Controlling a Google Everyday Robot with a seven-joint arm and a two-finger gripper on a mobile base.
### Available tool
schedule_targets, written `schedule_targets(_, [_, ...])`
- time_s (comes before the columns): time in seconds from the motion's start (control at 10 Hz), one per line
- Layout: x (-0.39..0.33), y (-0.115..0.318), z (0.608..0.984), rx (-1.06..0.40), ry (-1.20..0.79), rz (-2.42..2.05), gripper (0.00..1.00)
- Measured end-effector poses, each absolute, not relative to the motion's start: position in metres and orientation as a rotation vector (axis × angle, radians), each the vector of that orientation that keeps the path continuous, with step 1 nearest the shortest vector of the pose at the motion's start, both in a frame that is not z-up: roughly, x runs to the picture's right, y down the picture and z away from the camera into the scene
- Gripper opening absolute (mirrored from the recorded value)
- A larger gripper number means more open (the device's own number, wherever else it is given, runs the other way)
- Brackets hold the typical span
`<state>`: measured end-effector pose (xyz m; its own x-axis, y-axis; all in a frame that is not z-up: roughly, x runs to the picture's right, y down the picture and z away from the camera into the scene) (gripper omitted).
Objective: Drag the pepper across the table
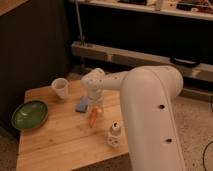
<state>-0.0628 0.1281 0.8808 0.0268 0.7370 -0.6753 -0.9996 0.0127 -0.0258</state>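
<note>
Wooden surface of light planks. At its left edge sits a green bowl, with a white cup behind it. Near the middle lies a blue sponge, and just beside it on the right is the pepper — small, slim, orange-red. The tool hangs straight down at the pepper's far end; whether it is apart or clamped on the pepper cannot be told. A small white bottle stands near the pepper, toward the front right. A thick white arm fills the right side.

Likely risks: a loose hold could let the slim pepper roll free mid-drag. A pull leftward would shove the sponge. A pull toward the front right could topple the bottle — or carry the pepper off the edge.
</note>
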Motion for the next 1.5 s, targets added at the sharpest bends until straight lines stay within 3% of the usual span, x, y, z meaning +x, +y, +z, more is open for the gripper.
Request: schedule_targets(1.5, [-0.073,0.143,0.885,-0.611,0.569,1.41,0.56])
